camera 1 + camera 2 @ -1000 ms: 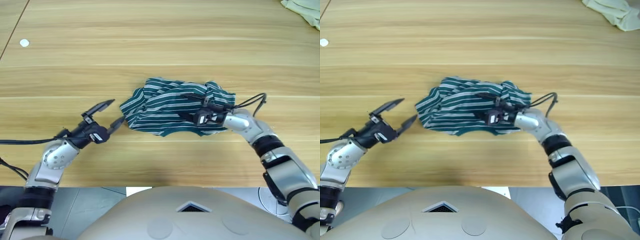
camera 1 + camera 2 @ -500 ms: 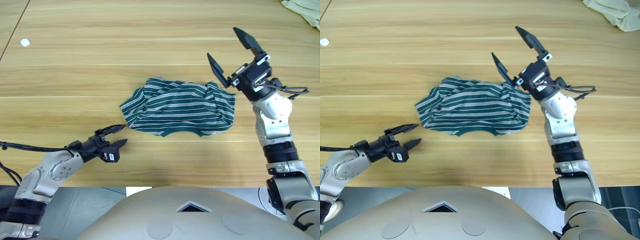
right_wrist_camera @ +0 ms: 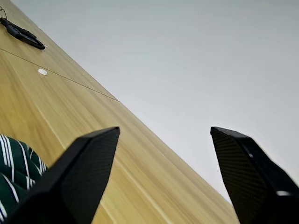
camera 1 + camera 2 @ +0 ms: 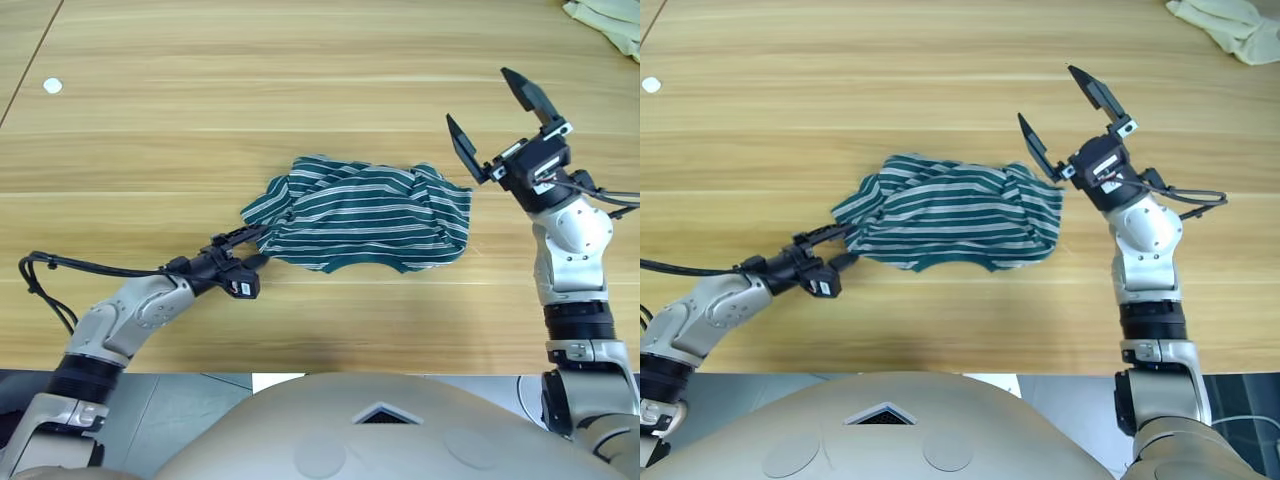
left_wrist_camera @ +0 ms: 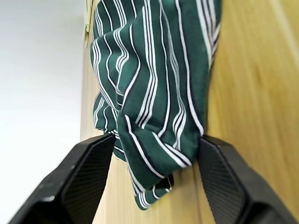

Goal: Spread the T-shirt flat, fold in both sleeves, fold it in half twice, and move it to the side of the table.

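The dark green T-shirt with white stripes lies crumpled in a heap at the middle of the wooden table. My left gripper rests low on the table at the shirt's left edge. It is open, and the left wrist view shows a bunched corner of the T-shirt between its two black fingers. My right gripper is raised above the table just past the shirt's right end, wide open and holding nothing. The right wrist view catches a bit of the T-shirt below that gripper.
A pale cream cloth lies at the table's far right corner. A small white disc sits on the far left. A black object lies far off on the table in the right wrist view.
My right gripper left the shirt's top, rose and swung to the right, staying wide open. My left gripper dropped to the table and slid right onto the shirt's left edge.
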